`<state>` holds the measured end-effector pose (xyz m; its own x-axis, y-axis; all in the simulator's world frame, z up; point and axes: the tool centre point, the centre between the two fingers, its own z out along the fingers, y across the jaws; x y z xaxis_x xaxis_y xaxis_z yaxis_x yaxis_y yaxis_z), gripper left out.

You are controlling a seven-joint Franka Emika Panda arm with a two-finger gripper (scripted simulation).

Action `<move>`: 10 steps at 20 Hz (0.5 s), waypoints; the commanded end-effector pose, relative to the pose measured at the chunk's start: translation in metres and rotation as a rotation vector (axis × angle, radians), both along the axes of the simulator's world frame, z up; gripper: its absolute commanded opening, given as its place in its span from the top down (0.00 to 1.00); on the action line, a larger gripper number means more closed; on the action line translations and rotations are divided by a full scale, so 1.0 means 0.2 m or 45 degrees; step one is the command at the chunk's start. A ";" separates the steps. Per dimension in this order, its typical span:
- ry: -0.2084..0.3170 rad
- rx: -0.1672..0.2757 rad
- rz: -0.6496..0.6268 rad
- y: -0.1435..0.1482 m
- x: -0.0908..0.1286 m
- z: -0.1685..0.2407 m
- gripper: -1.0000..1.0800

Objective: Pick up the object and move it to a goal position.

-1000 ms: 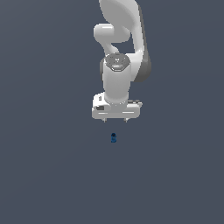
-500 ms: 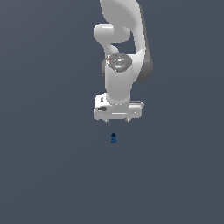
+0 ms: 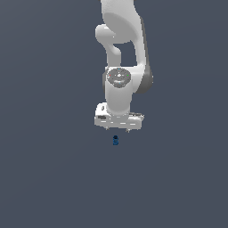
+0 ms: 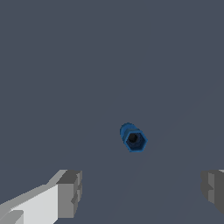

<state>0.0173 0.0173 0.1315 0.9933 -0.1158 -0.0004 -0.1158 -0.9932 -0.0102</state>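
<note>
The object [image 3: 116,140] is a tiny blue upright piece with a dark rounded top, standing on the grey floor just below the white gripper [image 3: 118,129] in the exterior view. From the wrist view the object [image 4: 133,138] shows end-on as a blue hexagonal shape with a dark centre. It lies ahead of the gap between the two grey fingertips [image 4: 70,192], which stand far apart. The gripper [image 4: 141,192] is open and holds nothing; it hovers a little above the object without touching it.
The white arm [image 3: 122,58] rises from the gripper toward the top of the exterior view. A plain grey floor [image 3: 53,178] surrounds the object on all sides.
The gripper has come down slightly toward the object. The object has not moved.
</note>
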 end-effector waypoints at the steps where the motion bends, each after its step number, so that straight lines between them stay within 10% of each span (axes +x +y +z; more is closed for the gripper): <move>1: 0.001 -0.003 -0.065 -0.01 0.02 -0.06 0.04; 10: 0.002 -0.012 -0.197 -0.04 0.05 -0.18 0.04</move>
